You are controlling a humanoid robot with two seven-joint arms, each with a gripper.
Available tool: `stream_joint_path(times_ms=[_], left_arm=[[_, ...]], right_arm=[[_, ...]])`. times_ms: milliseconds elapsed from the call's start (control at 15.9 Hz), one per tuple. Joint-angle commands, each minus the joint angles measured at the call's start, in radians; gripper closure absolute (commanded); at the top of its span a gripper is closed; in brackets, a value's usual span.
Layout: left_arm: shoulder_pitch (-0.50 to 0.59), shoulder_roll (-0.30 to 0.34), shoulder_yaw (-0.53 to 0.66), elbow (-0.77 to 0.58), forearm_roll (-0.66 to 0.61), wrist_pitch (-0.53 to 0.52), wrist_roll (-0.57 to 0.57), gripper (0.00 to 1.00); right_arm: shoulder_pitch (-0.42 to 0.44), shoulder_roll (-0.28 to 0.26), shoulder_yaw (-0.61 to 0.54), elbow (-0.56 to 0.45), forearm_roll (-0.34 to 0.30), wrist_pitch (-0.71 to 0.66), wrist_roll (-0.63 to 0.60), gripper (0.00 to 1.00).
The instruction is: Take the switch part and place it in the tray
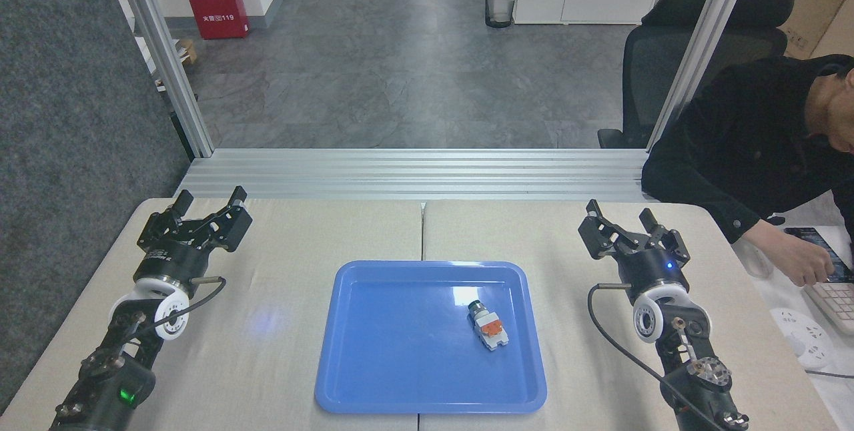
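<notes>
Both grippers are empty; task reads as done, judging from how things lie.

Left gripper [205, 207]: parked at about 9 o'clock on the table [300, 231], well apart from the tray, fingers spread wide, nothing between them.

Tray [347, 351]: sits centre of the table toward 6 o'clock, straddling the seam between the two tabletops. Flat, no tilt visible.

Switch part [488, 326]: lying on its side inside the tray, in the right half at about 3 o'clock from tray centre. Dark round cap points to roughly 11 o'clock, white body trails to 5 o'clock, orange piece in the middle. It's clear of the rim, nothing touching it.

Right gripper [619, 223]: at about 2 o'clock from the tray, outside the rim and apart from the switch, fingers splayed wide open, holding nothing.

Person at 3 o'clock, hand at a keyboard, not over the work area.

Left to do: nothing on the placement itself that I can see. At most, arms return to rest.
</notes>
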Motion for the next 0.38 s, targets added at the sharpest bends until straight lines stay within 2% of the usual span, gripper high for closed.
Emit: stream_joint_path(times_ms=[0,315], left_arm=[[0.0,0.0,0.0,0.0,0.0,0.0,-0.001,0.0],[0.0,0.0,0.0,0.0,0.0,0.001,-0.001,0.0]], right_arm=[[-0.005,-0.078,-0.033,0.025,0.033,-0.02,0.008,0.0],[-0.006,-0.078,-0.03,0.016,0.035,-0.023,0.008,0.0]])
